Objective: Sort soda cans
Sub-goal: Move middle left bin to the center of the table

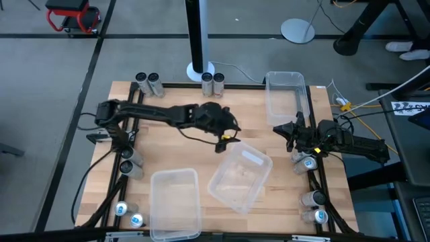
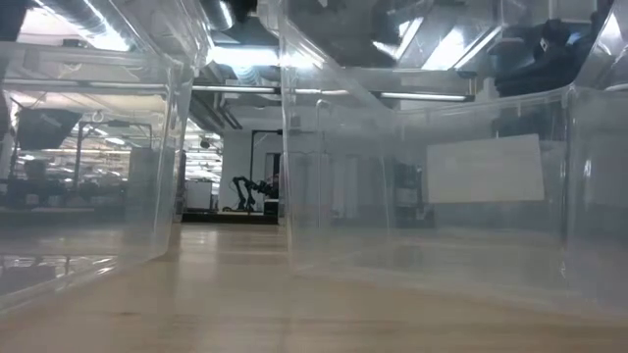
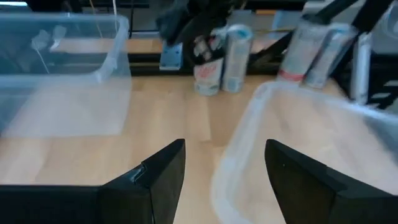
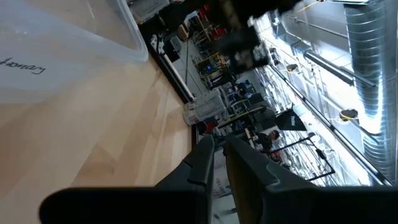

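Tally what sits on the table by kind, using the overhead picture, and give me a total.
Soda cans: 12
Clear plastic bins: 3
Total: 15

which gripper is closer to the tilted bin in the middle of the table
Left. The left gripper hangs open right at the tilted bin's far edge; the right gripper sits shut farther off, beside it.

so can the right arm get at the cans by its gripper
Probably yes. The right gripper, shut and empty, sits at the table's right edge with the cans just below it.
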